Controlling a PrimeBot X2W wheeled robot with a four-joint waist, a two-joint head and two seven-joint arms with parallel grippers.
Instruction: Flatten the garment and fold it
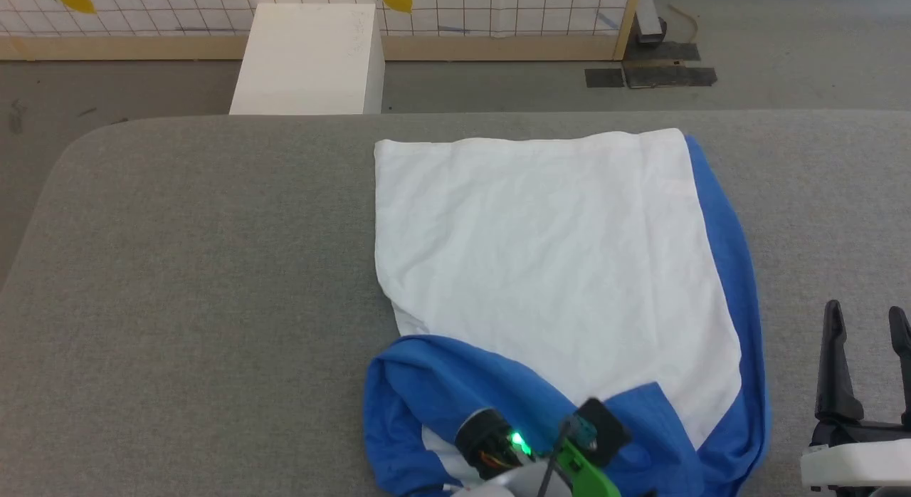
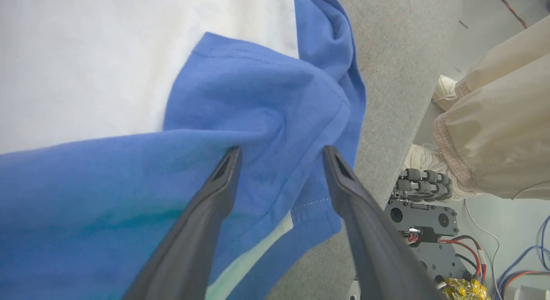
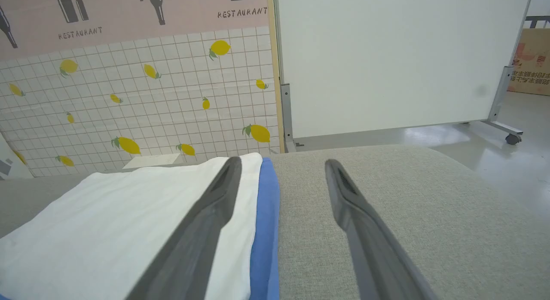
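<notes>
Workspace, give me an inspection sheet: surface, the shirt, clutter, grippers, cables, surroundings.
Surface: grey fabric-covered table with rounded corners.
Job's things: garment lies on the table, white body mostly flat, blue sleeve bunched at the near edge.
Clutter: white box on the floor beyond the far edge.
Grippers: left gripper open over the bunched sleeve; right gripper open over the table, right of the garment.
Cables: coloured wires on the floor by the robot's base.
Surroundings: lemon-print panel, white partition, person's legs beside the table.
</notes>
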